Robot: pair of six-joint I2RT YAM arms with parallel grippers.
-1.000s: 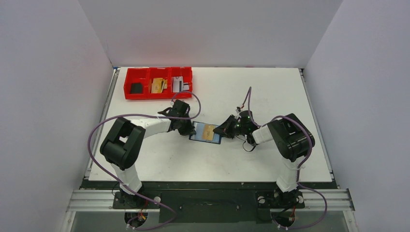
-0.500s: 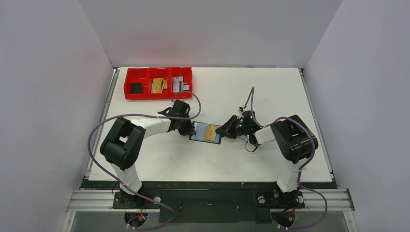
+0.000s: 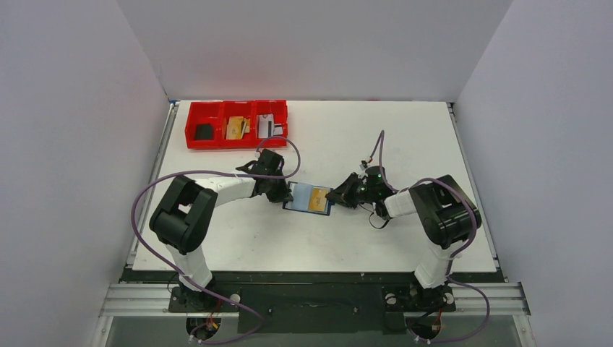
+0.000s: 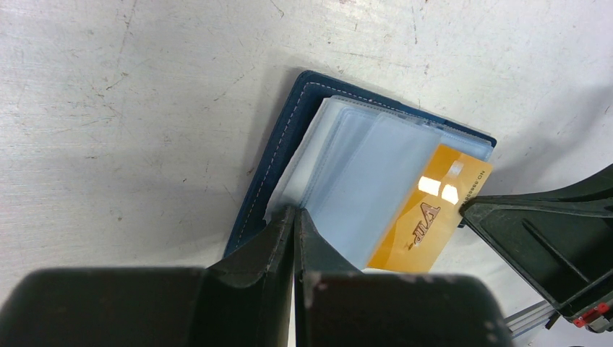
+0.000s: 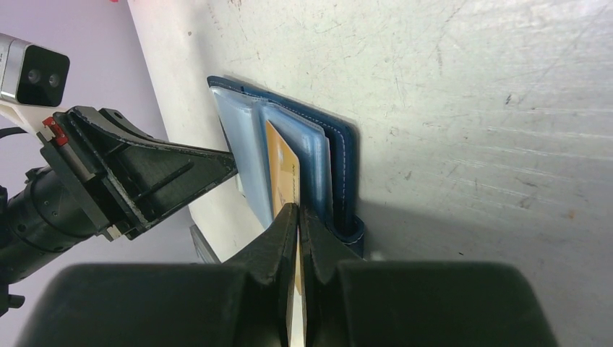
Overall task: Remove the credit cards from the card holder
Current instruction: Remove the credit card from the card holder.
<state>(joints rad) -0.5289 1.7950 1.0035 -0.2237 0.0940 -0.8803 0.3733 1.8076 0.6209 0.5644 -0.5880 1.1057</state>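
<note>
The dark navy card holder point(image 3: 298, 196) lies open on the white table between my two grippers. A tan-gold credit card point(image 3: 316, 202) sticks partway out of its right side. My left gripper point(image 3: 284, 194) is shut on the left edge of the card holder's pale blue inner pockets point(image 4: 361, 177), its tips point(image 4: 294, 213) closed on the pocket edge beside the navy cover point(image 4: 271, 159). My right gripper point(image 3: 335, 196) is shut on the tan-gold card point(image 5: 280, 166), its tips point(image 5: 298, 210) at the card's outer edge, next to the navy cover point(image 5: 341, 166). The card reads "VIP" point(image 4: 426, 220).
A red three-compartment tray point(image 3: 217, 144) stands at the back left, holding a black card point(image 3: 205, 131), a tan card point(image 3: 236, 128) and a pale grey card point(image 3: 268, 127). White walls enclose the table on three sides. Purple cables loop over both arms.
My right gripper has moved a little to the right with the tan-gold card, drawing it further out of the card holder. The left gripper has stayed in place.
</note>
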